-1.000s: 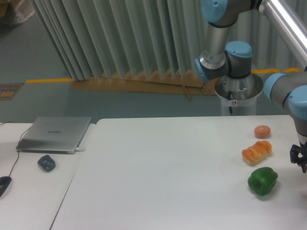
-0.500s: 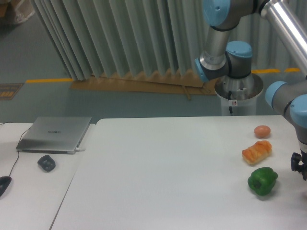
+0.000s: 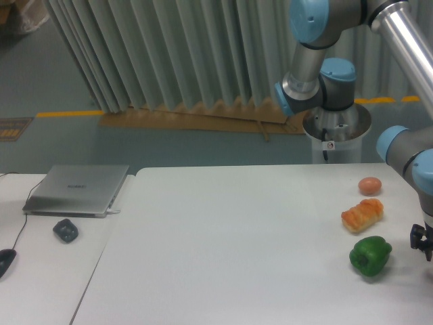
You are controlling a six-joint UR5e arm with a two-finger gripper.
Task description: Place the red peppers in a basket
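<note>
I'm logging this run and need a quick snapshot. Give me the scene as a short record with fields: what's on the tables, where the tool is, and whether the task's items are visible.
table items: green pepper, orange bread-like piece, small round brownish item, all near the right end of the white table
side table: closed laptop, dark small object
tool: at the right frame edge, right of the green pepper, mostly cut off; open or shut cannot be told
red peppers: none visible
basket: none visible
</note>
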